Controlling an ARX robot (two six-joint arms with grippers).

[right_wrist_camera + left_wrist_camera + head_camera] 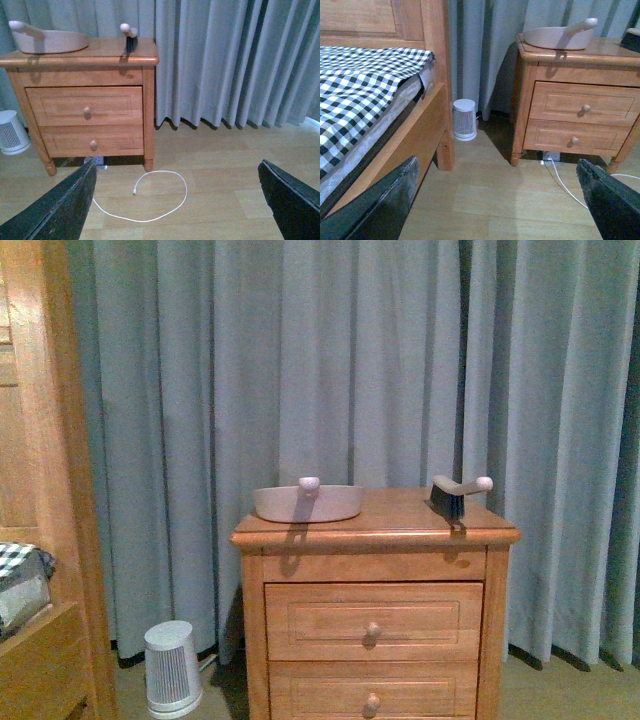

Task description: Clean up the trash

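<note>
Left gripper (pixel 496 167): spread wide above floor (pixel 490 205).
Right gripper (pixel 177 165): spread wide above floor.
Dustpan (pixel 308 503): centre of frame, on nightstand (pixel 395 512).
Brush (pixel 450 498): right of dustpan, apart.

The front view faces the nightstand (pixel 375 537) straight on, level, fairly near. The left wrist view looks down past the left gripper (pixel 496 165) over floor (pixel 485 205), bed (pixel 365 90) and nightstand; the right wrist view, past the right gripper (pixel 176 165), over floor, nightstand and curtain (pixel 225 60). All share the nightstand
</note>
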